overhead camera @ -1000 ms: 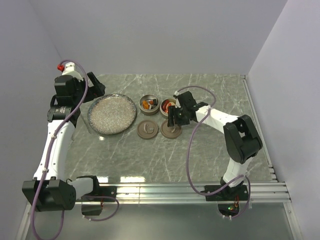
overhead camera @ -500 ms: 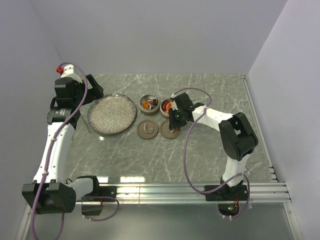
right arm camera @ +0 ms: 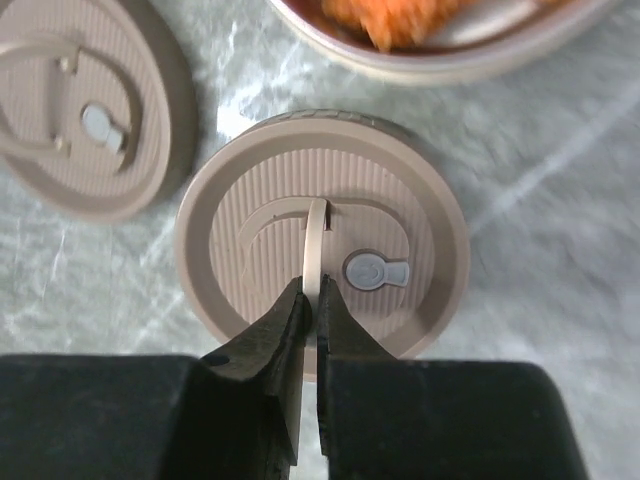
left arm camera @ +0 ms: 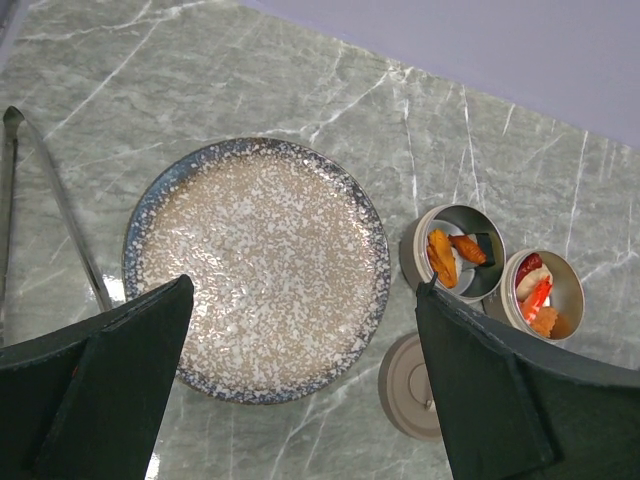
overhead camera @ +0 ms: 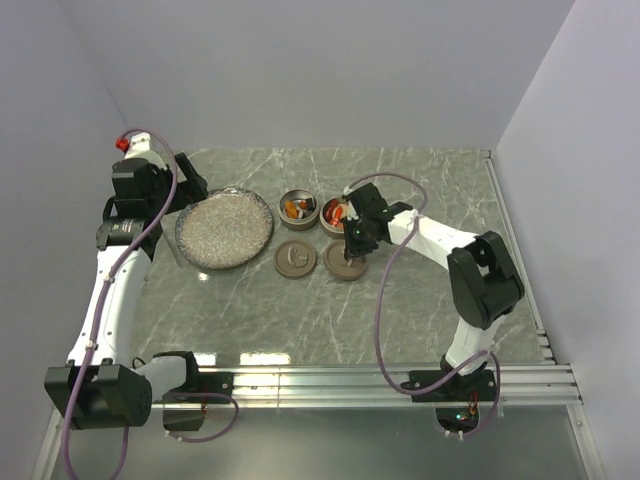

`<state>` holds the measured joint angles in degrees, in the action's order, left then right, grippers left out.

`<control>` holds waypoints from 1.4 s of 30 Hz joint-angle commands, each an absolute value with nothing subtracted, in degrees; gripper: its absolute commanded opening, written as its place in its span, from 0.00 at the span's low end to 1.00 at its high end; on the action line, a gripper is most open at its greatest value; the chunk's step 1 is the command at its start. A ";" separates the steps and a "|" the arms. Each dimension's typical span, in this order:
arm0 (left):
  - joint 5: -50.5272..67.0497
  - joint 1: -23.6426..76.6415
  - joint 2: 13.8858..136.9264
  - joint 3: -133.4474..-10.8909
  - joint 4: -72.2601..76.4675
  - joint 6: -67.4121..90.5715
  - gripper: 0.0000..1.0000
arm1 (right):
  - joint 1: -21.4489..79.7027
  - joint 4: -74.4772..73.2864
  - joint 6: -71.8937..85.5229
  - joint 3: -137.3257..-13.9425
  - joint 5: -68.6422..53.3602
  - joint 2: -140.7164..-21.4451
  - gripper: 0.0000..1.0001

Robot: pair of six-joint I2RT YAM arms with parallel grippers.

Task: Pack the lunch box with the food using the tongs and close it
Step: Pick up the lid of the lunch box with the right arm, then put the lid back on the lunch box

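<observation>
The lunch box is two round metal tins, the left one (overhead camera: 298, 208) and the right one (overhead camera: 335, 213), both open with food inside: orange pieces (left arm camera: 440, 258) in the left, red and tan pieces (left arm camera: 537, 298) in the right. Two brown lids lie in front of them. My right gripper (right arm camera: 313, 300) is shut on the upright loop handle (right arm camera: 316, 235) of the right lid (overhead camera: 343, 263), which rests on the table. My left gripper (left arm camera: 305, 290) hangs open high over the speckled plate (left arm camera: 255, 270), holding nothing. The tongs (left arm camera: 60, 205) lie on the table left of the plate.
The left lid (right arm camera: 85, 120) lies flat close beside the held one. The plate (overhead camera: 224, 228) sits between the tongs and the tins. Walls close the table in at the back and both sides; a metal rail (overhead camera: 380, 378) runs along the near edge.
My right gripper, already low at the right lid, has closed its jaws on the loop handle. The left arm has barely shifted and stays open.
</observation>
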<state>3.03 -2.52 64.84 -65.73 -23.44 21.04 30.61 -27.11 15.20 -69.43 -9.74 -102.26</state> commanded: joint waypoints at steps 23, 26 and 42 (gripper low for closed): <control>0.18 -2.37 59.24 -64.69 -24.61 18.90 1.00 | 24.43 -48.87 10.28 -108.53 -8.44 -116.26 0.00; 0.18 -2.37 58.45 -64.51 -25.22 18.90 0.99 | 24.35 -47.82 10.02 -110.03 -6.07 -118.99 0.00; -1.05 -2.37 58.62 -65.22 -26.45 18.72 0.99 | 24.34 -48.43 9.05 -114.00 -6.94 -125.33 0.00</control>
<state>-0.36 -2.52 59.40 -63.86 -26.50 19.22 24.58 -48.21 9.41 -113.23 -5.69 -124.70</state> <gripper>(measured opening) 0.995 0.088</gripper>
